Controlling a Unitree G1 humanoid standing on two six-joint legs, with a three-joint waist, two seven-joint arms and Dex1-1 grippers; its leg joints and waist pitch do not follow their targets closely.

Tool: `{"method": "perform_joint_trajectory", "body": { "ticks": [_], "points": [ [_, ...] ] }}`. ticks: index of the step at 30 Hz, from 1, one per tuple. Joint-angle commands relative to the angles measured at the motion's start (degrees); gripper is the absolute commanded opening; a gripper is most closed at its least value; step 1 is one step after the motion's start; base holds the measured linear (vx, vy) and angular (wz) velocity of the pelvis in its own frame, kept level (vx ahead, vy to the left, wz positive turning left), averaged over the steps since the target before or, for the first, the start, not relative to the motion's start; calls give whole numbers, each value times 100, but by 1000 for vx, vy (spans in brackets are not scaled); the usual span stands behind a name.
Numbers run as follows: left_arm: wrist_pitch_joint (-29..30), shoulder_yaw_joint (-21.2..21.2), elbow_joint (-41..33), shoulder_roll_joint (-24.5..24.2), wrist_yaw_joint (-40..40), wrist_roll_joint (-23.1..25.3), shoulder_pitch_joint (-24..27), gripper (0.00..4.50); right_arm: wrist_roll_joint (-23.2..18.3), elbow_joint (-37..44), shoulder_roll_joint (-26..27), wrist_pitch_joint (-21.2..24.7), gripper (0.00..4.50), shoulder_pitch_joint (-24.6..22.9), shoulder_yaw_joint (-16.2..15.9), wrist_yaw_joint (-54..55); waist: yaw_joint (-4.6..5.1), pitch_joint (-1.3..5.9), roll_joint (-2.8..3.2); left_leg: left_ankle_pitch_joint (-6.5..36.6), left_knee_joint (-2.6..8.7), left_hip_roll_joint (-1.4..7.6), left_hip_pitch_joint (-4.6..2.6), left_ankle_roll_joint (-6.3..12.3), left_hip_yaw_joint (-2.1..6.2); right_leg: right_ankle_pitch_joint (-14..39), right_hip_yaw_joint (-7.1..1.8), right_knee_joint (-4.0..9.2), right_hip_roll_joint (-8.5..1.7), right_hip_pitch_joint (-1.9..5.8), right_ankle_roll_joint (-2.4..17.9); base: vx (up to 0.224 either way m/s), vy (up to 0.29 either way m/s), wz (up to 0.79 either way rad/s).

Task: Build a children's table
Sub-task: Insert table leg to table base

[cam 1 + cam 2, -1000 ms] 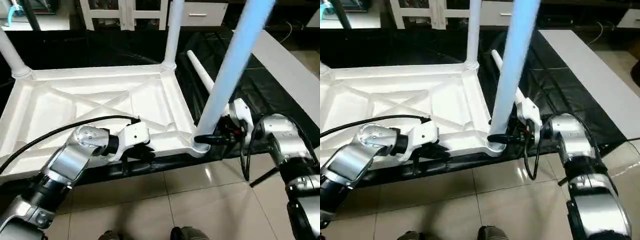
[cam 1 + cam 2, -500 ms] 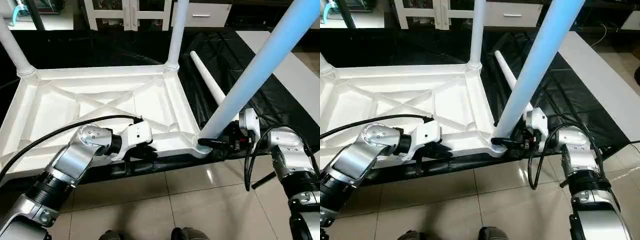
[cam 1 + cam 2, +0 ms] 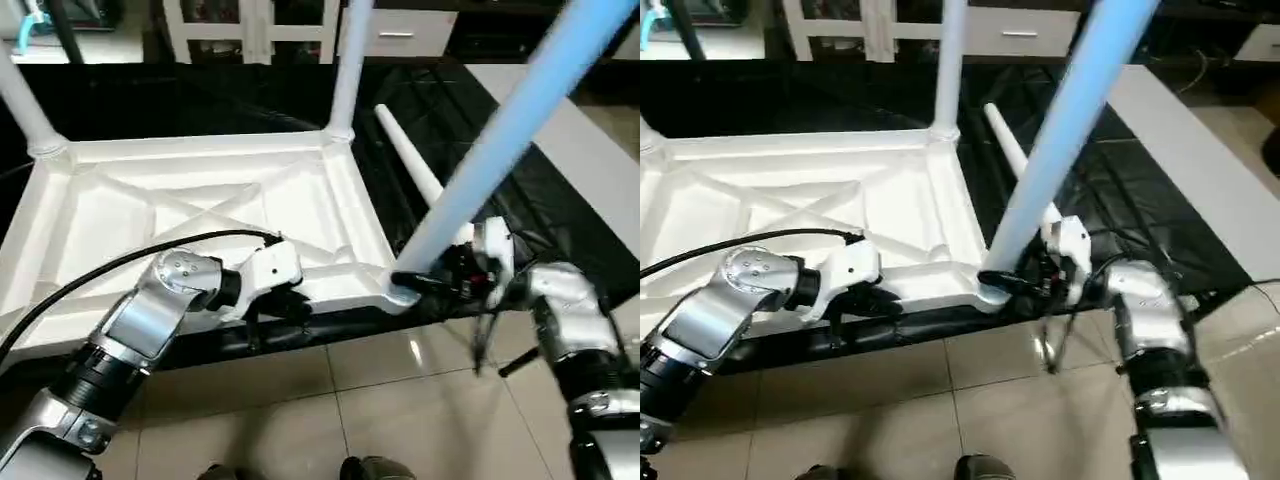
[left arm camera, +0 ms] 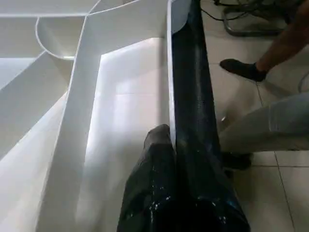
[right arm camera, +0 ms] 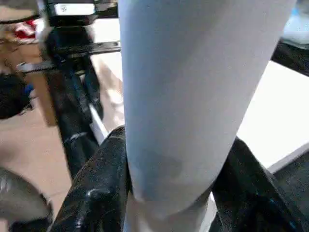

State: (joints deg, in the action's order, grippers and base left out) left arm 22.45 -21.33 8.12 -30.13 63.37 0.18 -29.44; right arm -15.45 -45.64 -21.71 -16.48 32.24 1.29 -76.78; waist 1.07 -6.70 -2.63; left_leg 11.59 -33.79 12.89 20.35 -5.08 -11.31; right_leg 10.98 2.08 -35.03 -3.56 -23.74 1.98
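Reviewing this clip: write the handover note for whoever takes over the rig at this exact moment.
Left gripper: shut on the near rim of the table top, which lies underside up on the black sheet.
Right gripper: clamped around the base of the tilted leg, which sits at the near right corner socket and leans away to the right, not yet upright.
Done: two legs stand in the far corner sockets, the far left leg and the far right leg.
Left: straighten and seat the tilted leg, then fit the spare leg lying on the sheet beside the top into the near left corner.
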Motion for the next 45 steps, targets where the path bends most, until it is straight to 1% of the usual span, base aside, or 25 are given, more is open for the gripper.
{"method": "perform_joint_trajectory", "body": {
  "ticks": [1,3,6,7,9,10,12,13,15,18,19,21,22,24,27,31,33,37,38,39,40,42,43,44,45],
  "points": [
    [375,-105,239,175,-431,224,14,0,254,-402,280,513,188,-268,-109,852,60,195,57,1596,468,75,-73,260,25,2142,-243,556,-318,121,1133,0,0,0],
    [579,-53,364,300,-703,302,-66,0,332,-498,448,568,188,-302,-76,1357,93,180,47,1739,499,69,-59,137,60,2465,-225,587,-320,114,1000,0,0,0],
    [926,11,539,484,-1078,412,-190,0,570,-697,588,561,188,-268,-164,1912,119,164,70,1965,502,60,-92,50,66,2697,-224,623,-316,68,914,0,0,0],
    [1331,81,674,692,-1449,501,-309,0,900,-972,728,633,188,-171,-271,2717,138,156,70,1986,511,55,-79,-4,75,2745,-221,620,-313,62,896,0,0,0],
    [1746,213,765,966,-1816,507,-424,0,1121,-1290,931,867,188,-23,-332,3592,184,159,61,2077,511,25,-74,-84,102,2950,-197,636,-314,68,809,0,0,0],
    [1825,246,785,1029,-1890,500,-451,0,1159,-1354,977,935,188,10,-341,3779,204,143,88,2128,514,28,-78,-104,109,3005,-199,640,-324,49,794,0,0,0],
    [2071,610,991,1524,-2567,403,-628,0,1433,-1669,1324,1198,188,173,-363,5298,269,146,62,2217,505,0,-62,-96,118,3132,-188,670,-308,38,666,0,0,0],
    [2072,611,991,1525,-2568,403,-629,0,1433,-1669,1325,1199,188,173,-363,5302,303,142,66,2251,506,-17,-48,-119,131,3148,-176,674,-294,29,590,0,0,0],
    [2178,1009,1187,1971,-3124,252,-786,0,1308,-1890,1722,1403,188,259,-175,6360,360,154,74,2388,508,-26,-59,-166,157,3080,-160,676,-282,2,531,0,0,0],
    [2303,1182,1207,2182,-3291,153,-858,0,1125,-2012,1992,1525,188,290,-7,6796,398,146,60,2720,533,-47,-57,-69,200,3124,-148,727,-264,-27,386,0,0,0],
    [2378,1219,1170,2256,-3345,149,-891,0,957,-2089,2228,1558,188,365,177,7091,409,154,13,2713,542,-46,-50,-58,203,3096,-148,737,-269,-19,376,0,0,0],
    [2489,1198,1076,2245,-3316,187,-890,0,967,-2140,2390,1502,188,506,215,7174,417,195,48,2481,586,-40,-10,-41,232,2737,-158,697,-281,33,426,0,0,0],
    [2507,1159,1030,2194,-3271,217,-865,0,961,-2144,2399,1505,188,560,231,7159,421,209,20,2215,613,-19,59,-38,241,2284,-160,649,-277,90,523,0,0,0],
    [2515,1124,991,2136,-3225,235,-832,0,947,-2150,2388,1514,188,613,249,7127,415,184,40,2274,601,-8,25,-35,205,2132,-168,655,-269,45,612,0,0,0],
    [2490,1017,926,2007,-3144,230,-746,0,916,-2187,2329,1407,188,775,327,6935,450,199,46,2270,600,-7,23,-48,192,1908,-179,636,-270,62,737,0,0,0],
    [2176,646,743,1716,-2742,308,-577,0,965,-2098,2175,1361,188,911,243,6316,535,213,54,2316,606,7,56,9,199,1897,-177,627,-286,98,817,0,0,0],
    [1359,173,523,1274,-2198,490,-363,0,1023,-1999,1958,1419,188,1039,101,5482,561,235,60,2262,605,10,75,70,200,1832,-185,620,-296,132,887,0,0,0],
    [661,2,349,835,-1736,525,-121,0,941,-1530,1557,1460,188,1026,-157,4016,540,281,100,1720,571,47,47,231,148,1233,-205,577,-324,183,1229,0,0,0],
    [546,13,248,700,-1499,405,-32,0,863,-1228,1384,1459,188,943,-275,3389,519,307,92,1476,555,56,47,305,137,928,-204,549,-321,220,1340,0,0,0],
    [479,130,86,563,-1247,200,87,0,542,-598,1142,1642,188,771,-319,2642,479,328,125,1168,533,65,43,402,133,483,-206,498,-313,271,1458,0,0,0],
    [479,130,86,563,-1247,200,87,0,542,-598,1142,1642,188,771,-319,2642,463,330,127,984,529,78,53,453,133,220,-207,470,-311,291,1509,0,0,0],
    [374,350,-41,521,-1161,-11,182,0,71,121,977,1848,188,611,-130,2401,438,364,109,555,499,88,7,608,95,-445,-209,399,-302,293,1708,27,7,-1],
    [337,460,-79,528,-1172,-117,217,0,-58,389,914,1919,188,557,-34,2429,403,410,132,154,456,63,-5,726,81,-975,-230,328,-305,343,1864,0,0,0],
    [313,653,-154,570,-1202,-290,252,0,-135,775,813,1855,188,487,95,2642,373,404,107,-132,432,45,1,885,68,-1342,-241,301,-288,360,1937,0,0,0],
    [308,672,-157,576,-1224,-295,251,0,-171,831,805,1897,188,478,125,2660,340,415,120,-285,409,46,-8,1022,54,-1492,-248,279,-305,349,1993,0,0,0]
  ]
}}
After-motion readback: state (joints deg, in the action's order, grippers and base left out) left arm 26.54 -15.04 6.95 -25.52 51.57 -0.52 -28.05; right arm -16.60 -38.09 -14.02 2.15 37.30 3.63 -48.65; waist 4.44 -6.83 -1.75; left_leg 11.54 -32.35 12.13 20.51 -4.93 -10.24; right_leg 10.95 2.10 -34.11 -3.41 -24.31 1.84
